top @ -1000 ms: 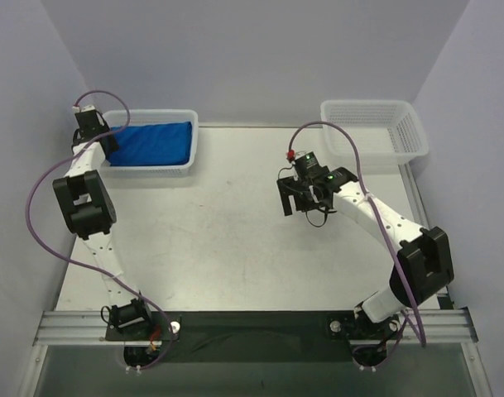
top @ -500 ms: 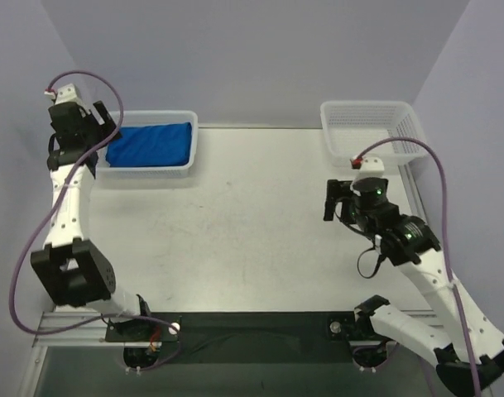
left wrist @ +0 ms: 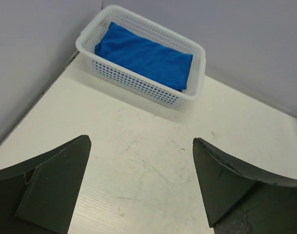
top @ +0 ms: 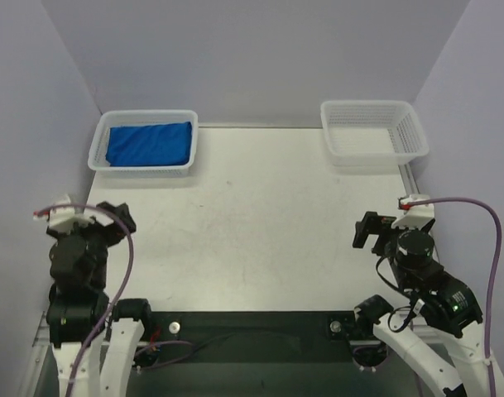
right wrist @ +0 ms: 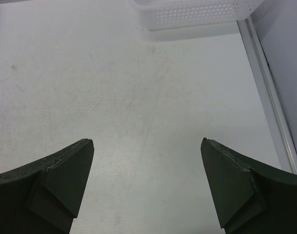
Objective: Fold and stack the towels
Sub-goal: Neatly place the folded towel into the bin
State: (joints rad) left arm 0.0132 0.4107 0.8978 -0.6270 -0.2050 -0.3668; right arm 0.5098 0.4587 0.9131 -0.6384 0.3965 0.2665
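Top external view gives me the counter with a white mesh basket at each far corner. The left basket carries the towels, a flat royal-blue bundle lying inside its rim, while I see no cloth in the right basket. How many cloths the bundle holds I cannot tell. Both arms sit folded at the near edge, well apart from either basket. The left pincer is spread wide with nothing between its fingers, and the right pincer is likewise wide and holding nothing. I judge the folding and stacking largely done, so the step in hand is parking cleanly. To do that well I would leave both pincers spread and lift rather than sweep near the left basket, so no finger catches its wall. I would also check from the left wrist view that every blue edge lies below the rim. I can read no brand, label or writing anywhere.
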